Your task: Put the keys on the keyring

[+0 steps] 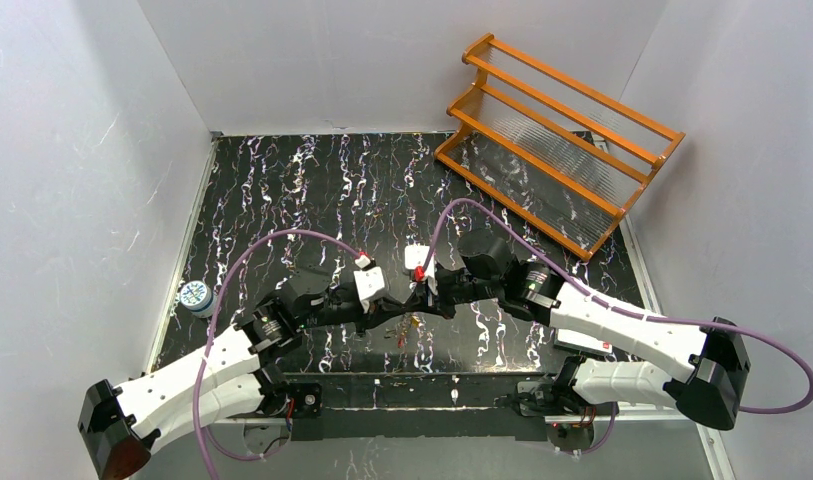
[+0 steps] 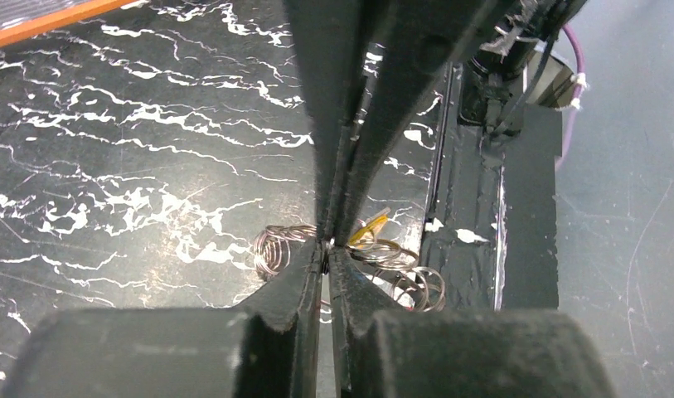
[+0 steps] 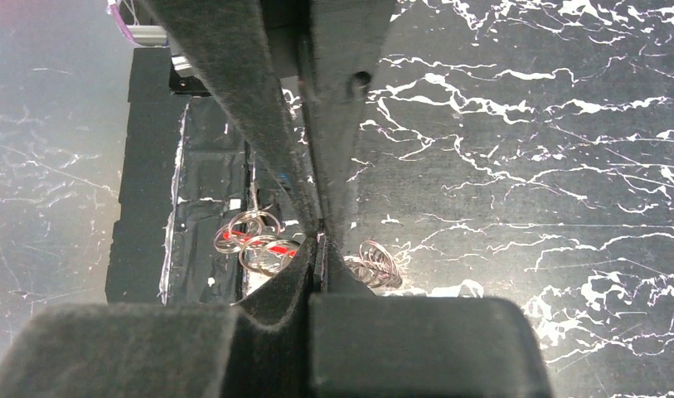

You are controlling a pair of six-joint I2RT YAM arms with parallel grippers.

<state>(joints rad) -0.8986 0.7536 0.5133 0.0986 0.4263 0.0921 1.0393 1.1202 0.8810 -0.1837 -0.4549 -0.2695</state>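
Just beyond the arm bases, the left end effector (image 2: 327,264) and the right end effector (image 3: 317,249) meet tip to tip over the bench (image 1: 312,190). Each is pinched shut on the wire of the keyring (image 3: 252,238) — likely to steady the loop between them for threading. A brass key (image 2: 369,229) sits among the coils beside the tips; the orange rack (image 1: 557,140) stands well apart at the back.

Keyring (image 3: 259,245) bunched in silvery wire coils, short red section showing; a brass-coloured key (image 2: 370,229) tilted close beside.
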